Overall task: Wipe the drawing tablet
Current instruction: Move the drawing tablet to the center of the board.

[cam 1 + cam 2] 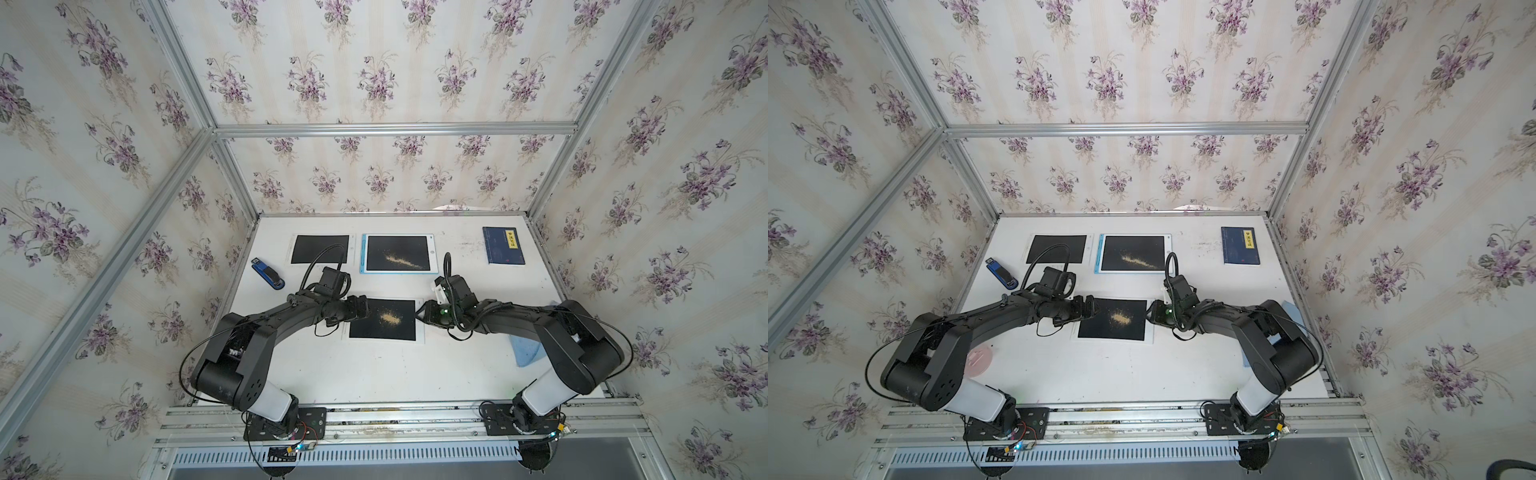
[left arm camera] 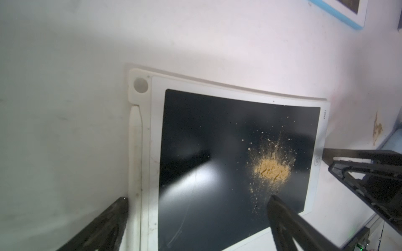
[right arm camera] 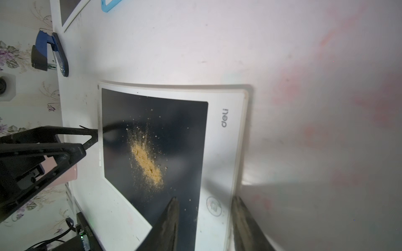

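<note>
A: We note the white-framed, black-screened drawing tablet lying flat on the white table, near middle, between the two arms. A tan powder heap sits on its screen.

B: We see the left gripper spread wide, straddling the tablet's left edge, nothing in it. The right gripper stands partly parted over the opposite bezel, also empty.

A: Wiping is not begun, we judge; neither gripper carries a wiper.

B: We spot a light blue cloth near the table's right edge, partly under the right arm. The next move likely calls for fetching it, then sweeping across the powder.

A: A second, blue-framed tablet farther back is dusted too.
</note>
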`<action>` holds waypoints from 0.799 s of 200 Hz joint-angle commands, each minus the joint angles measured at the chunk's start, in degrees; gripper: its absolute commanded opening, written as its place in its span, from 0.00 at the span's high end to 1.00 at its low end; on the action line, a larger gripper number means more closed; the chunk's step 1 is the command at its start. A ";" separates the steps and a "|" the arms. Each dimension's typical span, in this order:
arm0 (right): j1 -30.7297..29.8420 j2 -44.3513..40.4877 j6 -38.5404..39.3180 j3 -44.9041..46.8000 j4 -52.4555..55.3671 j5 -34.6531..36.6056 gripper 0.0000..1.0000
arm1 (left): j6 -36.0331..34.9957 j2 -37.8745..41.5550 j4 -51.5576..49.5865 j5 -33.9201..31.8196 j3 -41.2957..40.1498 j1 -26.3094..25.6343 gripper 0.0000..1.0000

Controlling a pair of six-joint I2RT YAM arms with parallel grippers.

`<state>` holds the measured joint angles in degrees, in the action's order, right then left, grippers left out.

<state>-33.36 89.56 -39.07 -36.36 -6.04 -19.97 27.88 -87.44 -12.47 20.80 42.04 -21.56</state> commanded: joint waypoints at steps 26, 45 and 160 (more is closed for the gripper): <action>-0.39 -12.15 -2.26 7.55 0.53 0.44 0.58 | 6.41 1.31 4.03 6.10 -4.56 -7.45 0.00; -0.38 -16.87 -3.28 9.86 2.46 1.66 0.57 | 7.76 2.03 5.89 6.08 -6.20 -9.59 0.00; 25.81 -32.61 4.36 0.68 32.36 12.36 0.50 | -3.33 13.12 -10.94 -3.13 1.88 -9.95 0.00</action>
<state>-12.56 56.77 -38.79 -32.82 15.90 -12.10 28.62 -74.78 -16.49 20.43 41.08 -32.12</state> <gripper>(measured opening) 0.498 0.997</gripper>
